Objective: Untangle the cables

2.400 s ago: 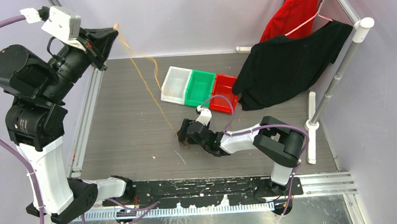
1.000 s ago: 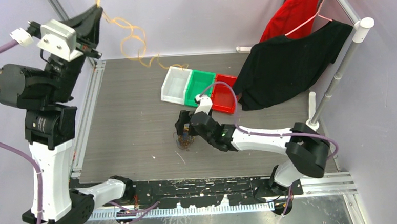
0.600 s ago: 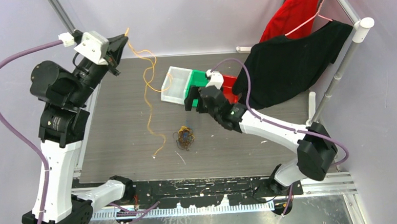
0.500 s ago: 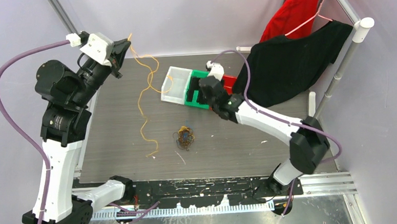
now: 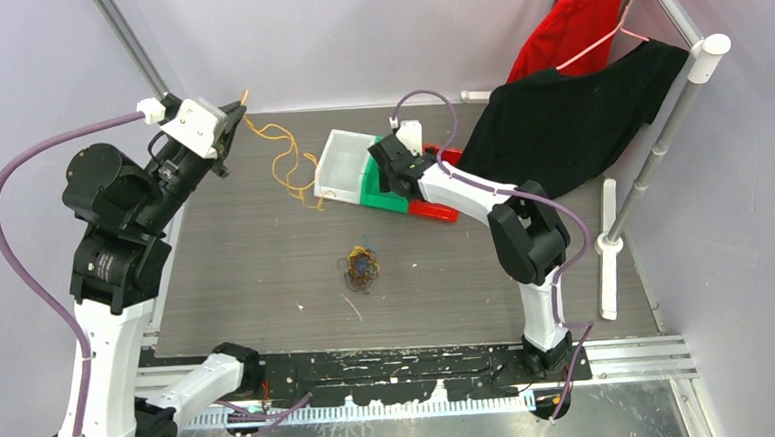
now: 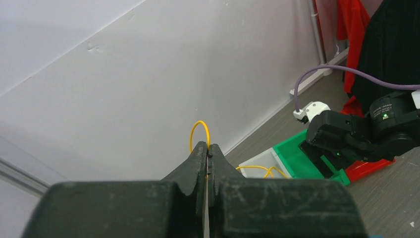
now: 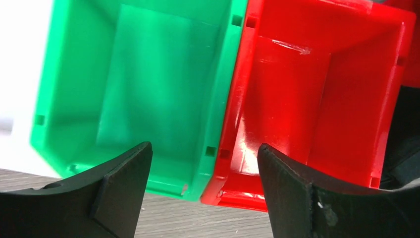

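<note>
My left gripper [image 5: 235, 114] is raised at the back left and shut on the orange-yellow cable [image 5: 282, 162]. The cable hangs from the gripper in loose loops down to the table beside the white bin [image 5: 339, 167]. In the left wrist view the jaws [image 6: 208, 150] are pressed together on the cable, and a yellow loop [image 6: 199, 130] sticks out above them. A small tangle of dark, orange and blue cables [image 5: 360, 268] lies on the table's middle, touched by nothing. My right gripper [image 5: 393, 170] is open and empty above the green bin [image 7: 148, 74] and the red bin [image 7: 322, 89].
White, green [image 5: 390, 194] and red [image 5: 433, 212] bins stand in a row at the back centre. Black [image 5: 559, 129] and red [image 5: 574, 23] garments hang on a rack at the back right. A small wire scrap [image 5: 351, 306] lies near the front.
The orange-yellow cable has come free of the tangle and my left gripper has carried it away, then lowered. My right gripper let go of the tangle and moved back over the bins.
</note>
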Controlling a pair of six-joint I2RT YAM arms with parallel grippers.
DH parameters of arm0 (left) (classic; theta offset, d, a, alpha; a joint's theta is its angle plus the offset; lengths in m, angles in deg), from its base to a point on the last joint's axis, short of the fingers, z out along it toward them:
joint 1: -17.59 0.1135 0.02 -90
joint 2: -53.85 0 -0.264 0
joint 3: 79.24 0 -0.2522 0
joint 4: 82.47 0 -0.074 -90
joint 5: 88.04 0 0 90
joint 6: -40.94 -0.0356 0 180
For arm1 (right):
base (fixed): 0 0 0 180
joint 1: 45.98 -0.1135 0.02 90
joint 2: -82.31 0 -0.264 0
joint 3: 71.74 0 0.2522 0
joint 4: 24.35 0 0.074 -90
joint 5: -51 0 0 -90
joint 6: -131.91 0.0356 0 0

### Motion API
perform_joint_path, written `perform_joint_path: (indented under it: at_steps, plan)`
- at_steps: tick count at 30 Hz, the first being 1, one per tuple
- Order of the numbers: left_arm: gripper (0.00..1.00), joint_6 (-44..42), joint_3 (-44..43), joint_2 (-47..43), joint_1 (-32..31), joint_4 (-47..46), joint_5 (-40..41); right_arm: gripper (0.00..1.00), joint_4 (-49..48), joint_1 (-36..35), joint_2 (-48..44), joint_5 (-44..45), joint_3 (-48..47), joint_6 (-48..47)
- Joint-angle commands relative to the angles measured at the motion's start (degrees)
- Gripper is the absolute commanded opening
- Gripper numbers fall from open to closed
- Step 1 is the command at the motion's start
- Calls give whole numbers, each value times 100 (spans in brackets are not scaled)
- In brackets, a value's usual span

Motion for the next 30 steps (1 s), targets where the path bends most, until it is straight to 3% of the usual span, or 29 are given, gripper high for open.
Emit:
perform_joint_path:
  at_steps: [1,4,7,12,14,20,30]
  plan:
    - [0,-290,73,-87,-11,16,144,81,93,64,34,313,-317,-157]
    - [0,-298,74,-92,-11,-5,132,75,55,103,105,244,-273,-159]
    - [0,-289,48,-84,-12,-17,118,63,-76,116,140,13,-227,-238]
    - [0,-326,-49,-61,-16,15,144,30,-150,89,199,-368,-212,-240]
    - [0,-329,-86,-53,-11,13,158,24,-170,37,199,-431,-228,-199]
    - [0,-284,-207,-22,-12,32,153,22,-288,-293,227,-502,-332,-156]
    - [0,-262,-257,-6,-11,47,127,25,-1,-899,398,14,-751,1055]
